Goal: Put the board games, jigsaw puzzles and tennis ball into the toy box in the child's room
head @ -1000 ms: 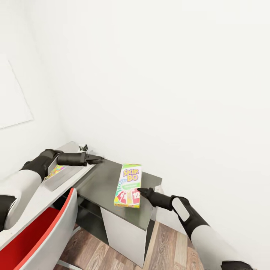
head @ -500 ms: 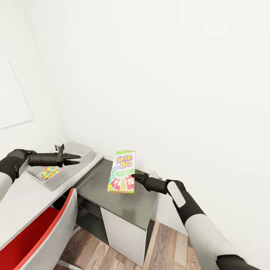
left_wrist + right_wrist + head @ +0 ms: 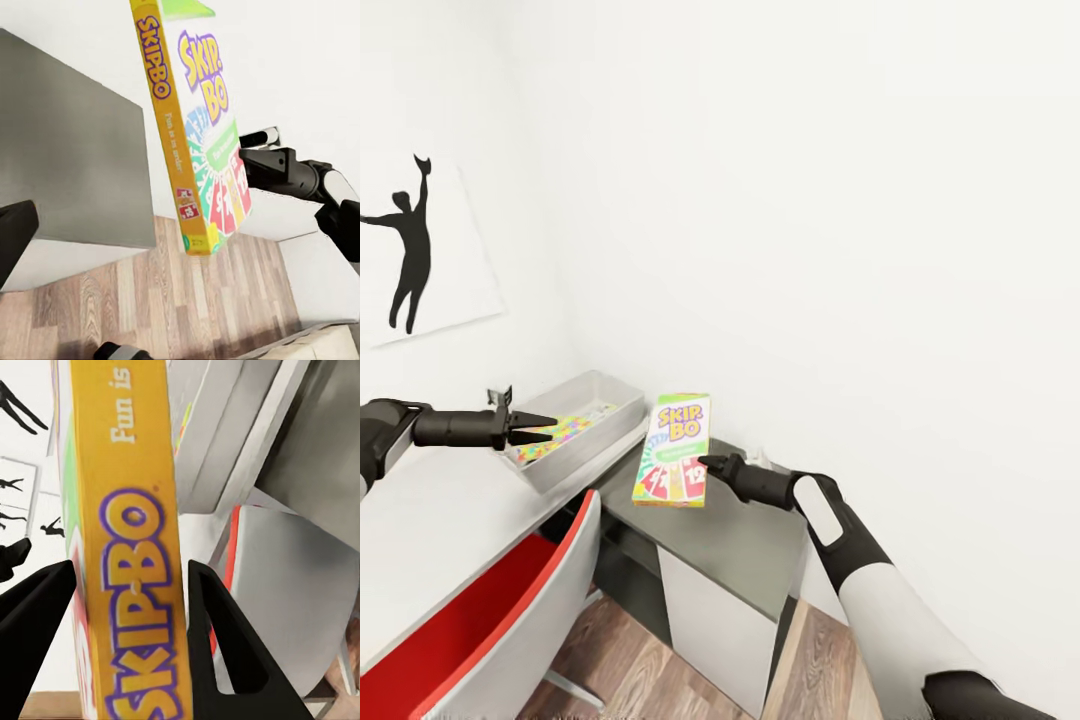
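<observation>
Head view, left edge at mid-height: the left claw [image 3: 532,428] points right above the long pale grey table [image 3: 430,520], its tips wide apart and holding nothing. Just right of its tips sits the shallow light grey toy box [image 3: 595,438], with a multicoloured jigsaw puzzle sheet [image 3: 555,436] lying inside. Lower left: a red and white chair [image 3: 500,620]. Centre: the yellow-green and red Skip-Bo board game box [image 3: 674,450] is lifted clear of the lower dark grey side unit [image 3: 745,545], tilted, near the toy box's right end. The right claw [image 3: 712,465] is clamped on its lower right edge.

The left wrist view adds the game's cover and orange spine [image 3: 206,127] in mid-air over a wooden floor [image 3: 150,300], with the right claw [image 3: 241,154] at its far edge. The right wrist view shows two dark fingers [image 3: 217,637] on either side of the orange spine [image 3: 139,547], pressing its faces.
</observation>
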### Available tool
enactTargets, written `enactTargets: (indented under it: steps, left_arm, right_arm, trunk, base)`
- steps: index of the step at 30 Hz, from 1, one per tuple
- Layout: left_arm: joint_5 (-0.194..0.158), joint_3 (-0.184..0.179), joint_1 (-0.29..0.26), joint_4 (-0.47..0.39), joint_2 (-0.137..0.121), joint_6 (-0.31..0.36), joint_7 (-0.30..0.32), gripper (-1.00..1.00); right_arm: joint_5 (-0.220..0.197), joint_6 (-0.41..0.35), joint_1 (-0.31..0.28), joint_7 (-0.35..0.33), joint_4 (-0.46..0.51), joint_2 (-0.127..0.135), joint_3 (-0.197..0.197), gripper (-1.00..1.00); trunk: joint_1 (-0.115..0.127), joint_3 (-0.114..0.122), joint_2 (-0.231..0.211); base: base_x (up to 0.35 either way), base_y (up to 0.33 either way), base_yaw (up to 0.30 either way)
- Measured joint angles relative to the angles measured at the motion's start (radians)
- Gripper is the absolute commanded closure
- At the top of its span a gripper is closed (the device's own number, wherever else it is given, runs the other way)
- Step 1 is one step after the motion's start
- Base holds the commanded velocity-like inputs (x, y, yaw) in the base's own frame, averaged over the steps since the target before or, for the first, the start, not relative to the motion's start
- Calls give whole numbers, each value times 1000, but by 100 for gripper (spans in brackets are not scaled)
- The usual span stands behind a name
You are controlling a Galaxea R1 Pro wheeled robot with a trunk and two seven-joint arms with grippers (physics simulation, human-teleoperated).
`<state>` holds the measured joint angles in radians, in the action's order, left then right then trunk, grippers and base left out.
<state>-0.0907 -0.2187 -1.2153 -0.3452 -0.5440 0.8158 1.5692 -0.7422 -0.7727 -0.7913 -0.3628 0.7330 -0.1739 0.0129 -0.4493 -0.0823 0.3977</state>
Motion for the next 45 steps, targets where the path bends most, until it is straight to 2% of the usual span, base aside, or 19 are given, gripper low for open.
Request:
enactTargets:
  steps: [7, 10, 11, 13, 17, 18, 21, 25, 28, 32, 45]
  left_arm:
    - [0, 0, 0, 0, -1, 2, 0, -100]
    - [0, 0, 0, -13, -1, 4, 0, -100]
    - [0, -1, 0, -21, -2, 6, 0, -100]
    - [0, -1, 0, -32, -2, 15, 0, -100]
    - [0, 0, 0, -40, -1, 30, 0, -100]
    - [0, 0, 0, -40, -1, 30, 0, -100]
    - [0, 1, 0, -41, 0, 34, 0, -100]
    - [0, 2, 0, -43, 0, 36, 0, -100]
    - [0, 1, 0, -43, -1, 36, 0, -100]
    - [0, 1, 0, -43, -1, 36, 0, -100]
    - [0, 2, 0, -69, -1, 52, 0, -100]
  right_arm:
    - [-4, -3, -17, 7, 0, 0, -2, 100]
    - [-13, -9, -61, 36, -4, 0, -4, 100]
    - [-6, -12, -82, 59, -6, 0, -5, 100]
    - [-21, -29, -126, 116, -8, 0, -7, 100]
    - [-119, -56, -207, 225, -26, 0, -7, 100]
    - [-132, -59, -220, 245, -36, 0, -7, 100]
    - [-188, -70, -315, 340, -160, 0, -9, 100]
    - [-274, -72, -440, 393, -347, 0, -9, 100]
    - [-291, -76, -489, 453, -421, 0, -8, 100]
    - [-301, -79, -503, 489, -438, 0, -8, 100]
    - [-304, -74, -504, 495, -426, 0, -7, 100]
  trunk:
    - [0, 3, 0]
    - [0, 5, 0]
    - [0, 5, 0]
    - [0, 5, 0]
    - [0, 5, 0]
    - [0, 5, 0]
    - [0, 5, 0]
    - [0, 5, 0]
    - [0, 5, 0]
    - [0, 5, 0]
    - [0, 7, 0]
  base:
    - [0, 0, 279]
    - [0, 0, 279]
    - [0, 0, 230]
    - [0, 0, 121]
    - [0, 0, 36]
    - [0, 0, 13]
    - [0, 0, 6]
    - [0, 0, 1]
    - [40, 6, 0]
    - [68, 37, 0]
    - [6, 3, 67]
